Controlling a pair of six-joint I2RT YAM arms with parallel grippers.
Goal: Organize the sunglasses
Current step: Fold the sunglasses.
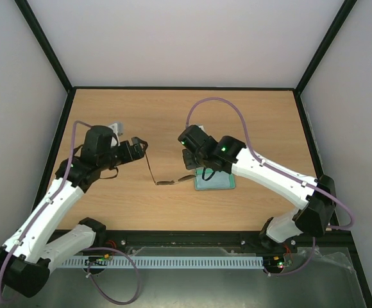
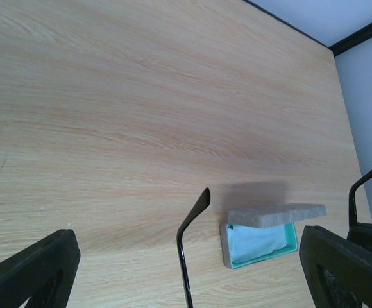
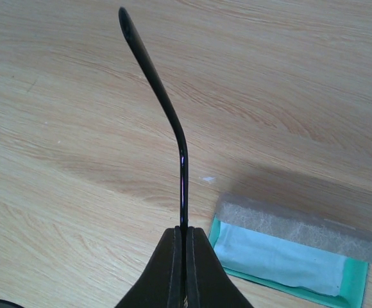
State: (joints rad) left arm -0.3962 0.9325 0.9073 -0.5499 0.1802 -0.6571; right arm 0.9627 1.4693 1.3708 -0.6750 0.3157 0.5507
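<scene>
Right gripper (image 3: pixel 185 236): fingers pinched tight on one temple of sunglasses (image 3: pixel 183 186); temple runs out from fingertips, curved tip free over table (image 2: pixel 141 96).

Left gripper (image 2: pixel 186 234): jaws spread wide, nothing gripped. Slim dark temple rises through the gap, touching neither finger.

Top view: sunglasses strung between the two grippers, mid-table, just left of case (image 2: pixel 276 215). Lenses not made out.

Case lies open near right gripper, grey lid raised, cloth (image 2: pixel 256 240) inside.
</scene>
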